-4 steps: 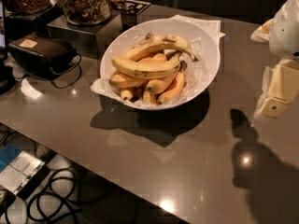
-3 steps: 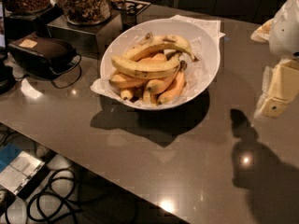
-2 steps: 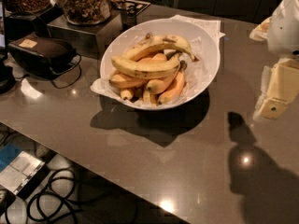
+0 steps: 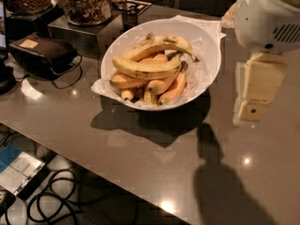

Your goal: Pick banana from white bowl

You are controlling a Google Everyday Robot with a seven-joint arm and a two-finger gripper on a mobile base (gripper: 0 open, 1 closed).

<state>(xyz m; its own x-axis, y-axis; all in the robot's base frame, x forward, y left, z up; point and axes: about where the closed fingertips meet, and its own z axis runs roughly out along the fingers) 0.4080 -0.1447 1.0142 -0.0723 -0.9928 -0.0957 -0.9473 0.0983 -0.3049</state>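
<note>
A large white bowl (image 4: 208,41) lined with crinkled white paper stands on the grey counter, holding several yellow bananas (image 4: 146,68), some with brown spots. The gripper (image 4: 253,90) hangs from the white arm at the right edge, above the counter and to the right of the bowl, apart from the bananas. It holds nothing that I can see. Its shadow falls on the counter below it.
The counter's front edge (image 4: 93,165) runs diagonally at lower left, with cables on the floor below. A dark pouch with a cord (image 4: 42,55) lies left of the bowl. Glass jars of snacks (image 4: 86,3) stand on a metal box behind it.
The arm and gripper have moved left, closer to the bowl, and look larger in view. The bowl and bananas have not moved.
</note>
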